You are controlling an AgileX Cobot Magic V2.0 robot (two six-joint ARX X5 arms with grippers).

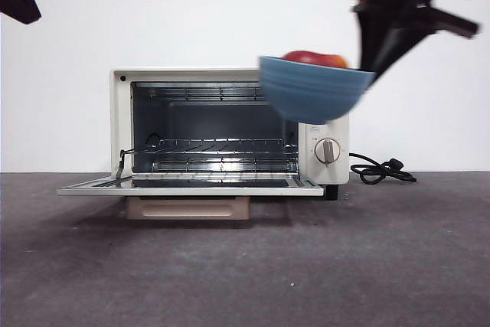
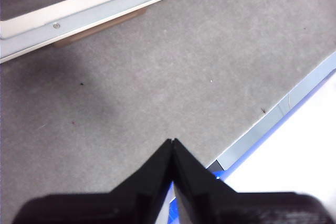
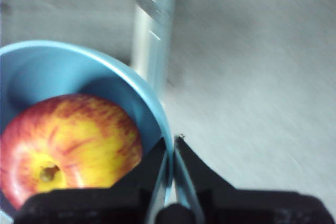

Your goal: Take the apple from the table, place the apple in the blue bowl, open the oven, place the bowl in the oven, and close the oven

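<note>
**Bowl with apple held aloft at open oven**

The right gripper point(image 3: 172, 153) is clamping the rim of the blue bowl point(image 1: 312, 91), its jaws pinched tight on the wall, one inside and one outside. The bowl is hanging tilted in the air, in front of the oven's point(image 1: 230, 126) upper right corner, above the knob. The apple point(image 3: 68, 148) is sitting inside the bowl. The oven door is lying fully down, level over the table point(image 1: 245, 266). The left gripper point(image 2: 172, 148) is hovering above bare table near the door's edge, jaws pressed together on nothing.
</note>
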